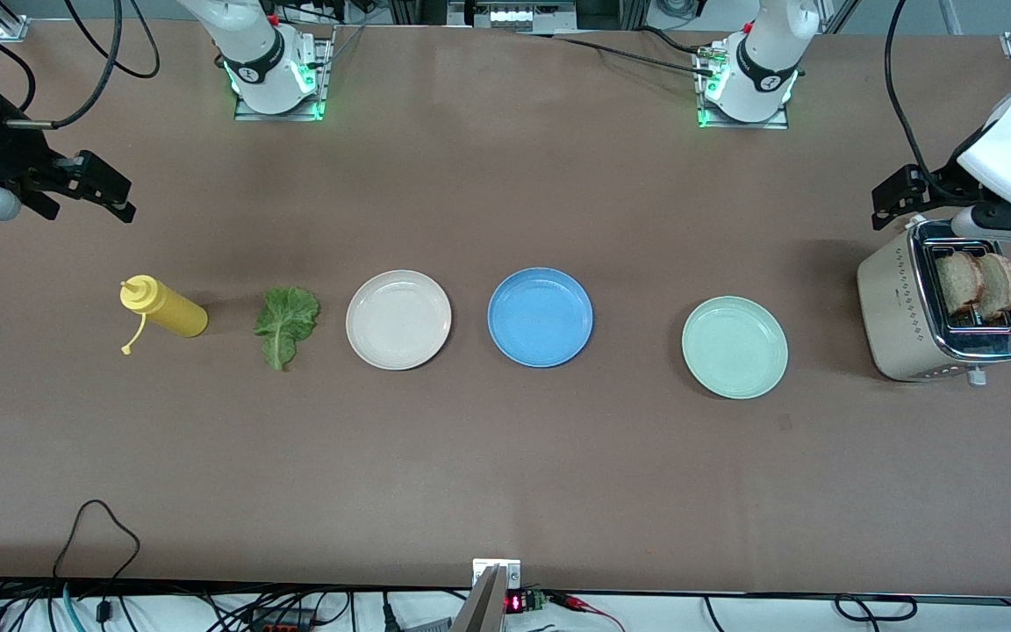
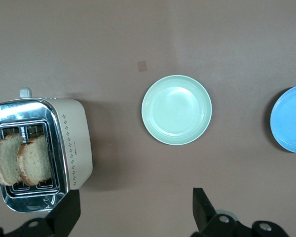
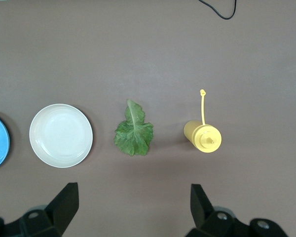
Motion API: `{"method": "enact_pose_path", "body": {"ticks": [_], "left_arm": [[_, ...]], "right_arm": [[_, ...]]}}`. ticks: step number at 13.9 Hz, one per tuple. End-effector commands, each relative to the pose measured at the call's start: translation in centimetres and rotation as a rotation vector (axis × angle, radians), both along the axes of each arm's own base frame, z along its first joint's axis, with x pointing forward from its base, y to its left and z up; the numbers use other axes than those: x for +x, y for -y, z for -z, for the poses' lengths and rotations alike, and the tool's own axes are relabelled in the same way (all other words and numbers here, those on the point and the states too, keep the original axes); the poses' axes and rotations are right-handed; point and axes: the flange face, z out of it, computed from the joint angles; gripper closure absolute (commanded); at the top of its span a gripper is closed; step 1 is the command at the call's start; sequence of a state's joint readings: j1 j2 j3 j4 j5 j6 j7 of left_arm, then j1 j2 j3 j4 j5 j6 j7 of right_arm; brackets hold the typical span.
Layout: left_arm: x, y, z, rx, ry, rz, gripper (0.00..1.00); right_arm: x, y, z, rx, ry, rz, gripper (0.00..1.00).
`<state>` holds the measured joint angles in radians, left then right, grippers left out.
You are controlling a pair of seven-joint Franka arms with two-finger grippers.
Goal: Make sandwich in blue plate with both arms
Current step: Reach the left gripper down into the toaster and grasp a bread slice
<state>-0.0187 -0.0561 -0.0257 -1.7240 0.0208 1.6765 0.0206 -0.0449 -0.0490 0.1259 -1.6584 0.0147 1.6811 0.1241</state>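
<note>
The blue plate (image 1: 540,316) lies bare at mid-table, between a cream plate and a mint plate. Two toast slices (image 1: 978,283) stand in the slots of a toaster (image 1: 896,316) at the left arm's end. A green lettuce leaf (image 1: 284,323) lies flat on the table beside the cream plate. My left gripper (image 1: 905,200) hangs open and empty over the table beside the toaster; its wrist view shows the toast (image 2: 19,160) and the blue plate's edge (image 2: 291,118). My right gripper (image 1: 106,189) hangs open and empty over the table near the lettuce (image 3: 133,132).
A cream-white plate (image 1: 398,319) and a pale mint plate (image 1: 734,347) flank the blue one, both bare. A yellow squeeze bottle (image 1: 163,307) stands upright at the right arm's end, beside the lettuce. Cables run along the table's near edge.
</note>
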Motion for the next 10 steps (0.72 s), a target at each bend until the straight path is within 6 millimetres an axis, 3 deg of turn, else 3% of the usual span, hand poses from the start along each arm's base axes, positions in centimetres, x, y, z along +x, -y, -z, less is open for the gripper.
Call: {"method": "enact_pose_path", "body": {"ticks": [1, 6, 7, 8, 10], "left_arm": [[0.3, 0.2, -0.6, -0.009, 0.003, 0.0, 0.0], [0.3, 0.3, -0.5, 0.005, 0.001, 0.009, 0.0], [0.6, 0.4, -0.1, 0.005, -0.005, 0.01, 0.0], [1.3, 0.6, 1.7, 0.006, -0.042, 0.007, 0.0], [1.7, 0.6, 1.6, 0.005, -0.057, 0.008, 0.0]], "right_arm": [[-0.7, 0.2, -0.4, 0.007, 0.013, 0.007, 0.0], [-0.7, 0.2, -0.4, 0.009, 0.013, 0.007, 0.0], [-0.7, 0.2, -0.4, 0.007, 0.013, 0.007, 0.0], [-0.7, 0.2, -0.4, 0.007, 0.013, 0.007, 0.0], [-0.7, 0.2, -0.4, 0.007, 0.013, 0.007, 0.0]]}}
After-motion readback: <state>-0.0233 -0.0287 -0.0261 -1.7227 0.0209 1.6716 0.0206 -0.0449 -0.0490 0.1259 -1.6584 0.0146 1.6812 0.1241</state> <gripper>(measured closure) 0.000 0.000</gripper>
